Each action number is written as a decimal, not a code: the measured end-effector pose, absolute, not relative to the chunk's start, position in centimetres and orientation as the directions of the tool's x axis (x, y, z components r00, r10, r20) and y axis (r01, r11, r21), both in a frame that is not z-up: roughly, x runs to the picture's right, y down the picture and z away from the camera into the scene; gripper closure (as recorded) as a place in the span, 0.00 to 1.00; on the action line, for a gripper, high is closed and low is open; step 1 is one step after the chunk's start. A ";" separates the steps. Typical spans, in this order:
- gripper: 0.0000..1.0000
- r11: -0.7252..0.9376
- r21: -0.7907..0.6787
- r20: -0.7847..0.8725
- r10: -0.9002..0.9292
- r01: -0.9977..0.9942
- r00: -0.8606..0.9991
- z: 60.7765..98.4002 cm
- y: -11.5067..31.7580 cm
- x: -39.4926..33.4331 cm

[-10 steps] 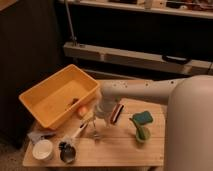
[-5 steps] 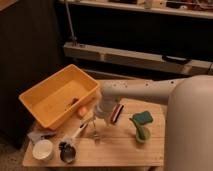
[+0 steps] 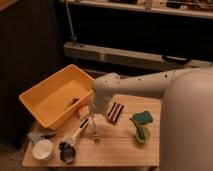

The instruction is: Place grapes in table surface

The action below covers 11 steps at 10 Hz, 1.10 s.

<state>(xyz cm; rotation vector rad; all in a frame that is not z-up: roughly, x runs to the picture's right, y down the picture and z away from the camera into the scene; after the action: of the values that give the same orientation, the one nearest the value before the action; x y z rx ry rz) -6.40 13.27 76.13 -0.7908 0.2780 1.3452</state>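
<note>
A robot arm reaches down over the bench point(image 3: 117, 146), its gripper point(image 3: 93, 115) just in front of the yellow bin point(image 3: 37, 97), fingers spread wide and nothing visibly between them. A small dark lump, seemingly the grapes point(image 3: 74, 101), lies inside the bin near its front wall. A striped item point(image 3: 115, 111) lies right of the bin.
</note>
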 end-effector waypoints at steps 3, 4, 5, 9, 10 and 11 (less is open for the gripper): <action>0.20 0.135 -0.341 -0.512 0.803 -0.930 0.304 71.7 6.9 -8.4; 0.20 0.165 -0.339 -0.489 0.811 -0.926 0.323 70.6 5.2 -8.5; 0.20 0.195 -0.349 -0.452 0.822 -0.917 0.347 69.3 2.9 -9.0; 0.20 0.357 -0.399 -0.262 0.838 -0.845 0.478 66.8 -5.2 -14.4; 0.20 0.363 -0.398 -0.253 0.839 -0.842 0.481 66.8 -5.8 -14.7; 0.20 0.363 -0.398 -0.254 0.839 -0.843 0.481 66.8 -5.8 -14.7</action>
<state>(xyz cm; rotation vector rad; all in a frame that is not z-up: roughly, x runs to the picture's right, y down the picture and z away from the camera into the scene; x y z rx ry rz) -14.70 -5.79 66.85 -0.5170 0.0082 1.0822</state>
